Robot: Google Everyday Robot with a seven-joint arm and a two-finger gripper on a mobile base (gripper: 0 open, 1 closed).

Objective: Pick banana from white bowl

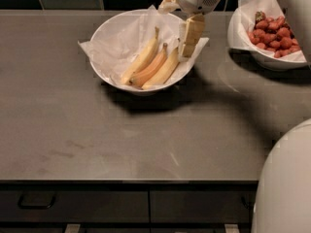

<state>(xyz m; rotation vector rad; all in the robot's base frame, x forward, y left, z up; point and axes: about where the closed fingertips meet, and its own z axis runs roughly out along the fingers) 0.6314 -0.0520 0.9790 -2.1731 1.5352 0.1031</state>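
Camera view: the gripper (187, 50) is hovering over the white bowl's (104, 38) right rim, upper centre; its opening cannot be told. The banana (163, 72) is lying rightmost inside. Approach is proceeding, judging by this; next comes descending and closing around it.

I count 3 bananas (165, 70) in 1 white bowl (104, 33). 2 bowls total, incl. 1 strawberry bowl (272, 62); berries (272, 35) too many to count. 1 gripper (186, 51), over white bowl's right rim.
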